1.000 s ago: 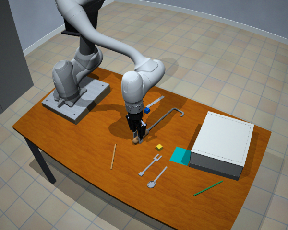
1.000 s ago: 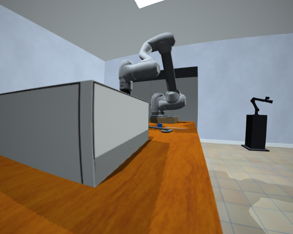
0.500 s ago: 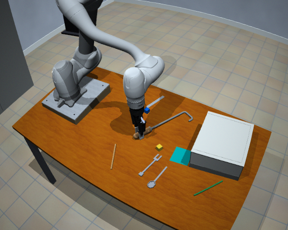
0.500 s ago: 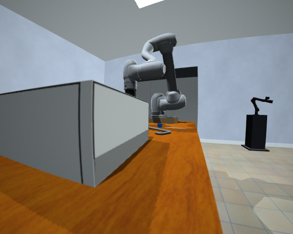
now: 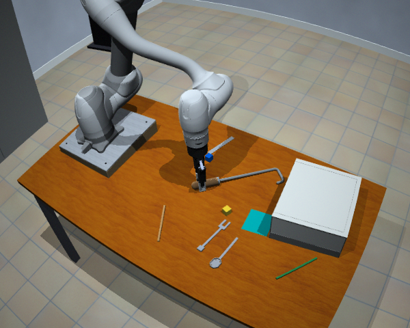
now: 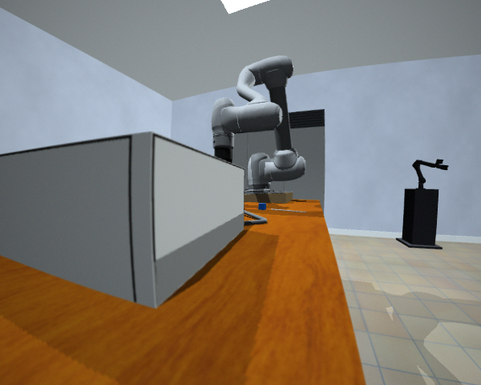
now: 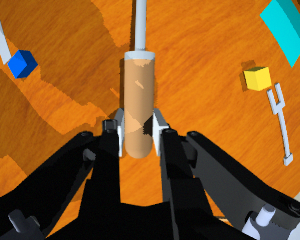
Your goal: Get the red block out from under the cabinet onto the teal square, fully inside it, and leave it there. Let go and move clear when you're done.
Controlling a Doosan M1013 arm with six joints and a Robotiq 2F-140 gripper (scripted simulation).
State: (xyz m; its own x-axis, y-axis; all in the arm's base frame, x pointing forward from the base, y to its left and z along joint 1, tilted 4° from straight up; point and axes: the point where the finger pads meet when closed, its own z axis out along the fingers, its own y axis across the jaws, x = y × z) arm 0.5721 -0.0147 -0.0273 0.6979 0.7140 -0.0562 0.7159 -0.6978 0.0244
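Note:
My gripper (image 5: 201, 186) is shut on the wooden handle of a hook tool (image 5: 247, 174); the handle sits low at the table top in the middle. The tool's grey rod runs right, and its hooked end (image 5: 279, 175) lies near the white cabinet's (image 5: 316, 203) far left corner. The hooked end also shows in the exterior view (image 6: 255, 218) beside the cabinet (image 6: 116, 211). The teal square (image 5: 257, 221) lies against the cabinet's near left side and shows in the wrist view (image 7: 286, 23). The red block is hidden in every view.
A yellow cube (image 5: 227, 210) sits just left of the teal square. A blue cube (image 5: 208, 157) and a flat ruler (image 5: 221, 145) lie behind my gripper. A fork (image 5: 214, 234), a spoon (image 5: 223, 253), a wooden stick (image 5: 160, 222) and a green stick (image 5: 296, 268) lie toward the table's front.

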